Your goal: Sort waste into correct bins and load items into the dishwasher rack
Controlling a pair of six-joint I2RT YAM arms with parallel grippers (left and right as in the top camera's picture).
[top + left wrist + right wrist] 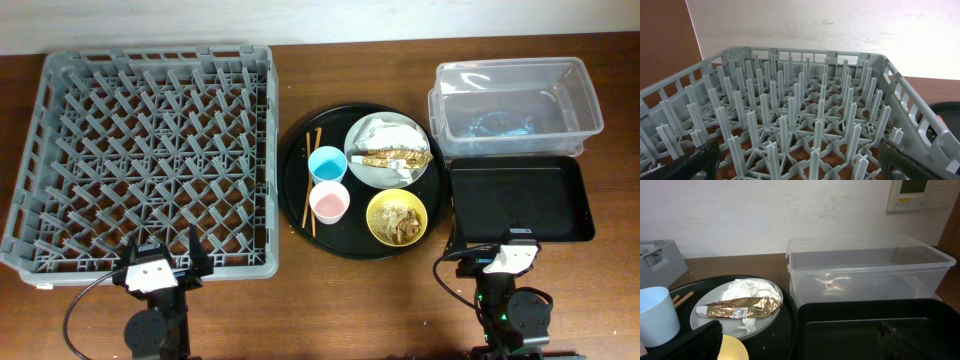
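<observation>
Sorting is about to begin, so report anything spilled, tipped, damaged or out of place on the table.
Nothing stands out. The napkins and wrapper lie on the plate, the scraps sit inside the yellow bowl, the blue cup and the pink cup stand upright, and the chopsticks lie close together on the round black tray. No spill shows.

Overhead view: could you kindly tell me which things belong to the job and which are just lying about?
Job: napkins, wrapper, food scraps, clear tub, black rectangular tray, plate, yellow bowl, blue cup, pink cup, chopsticks, rack.
Lying about: round black tray, table.
</observation>
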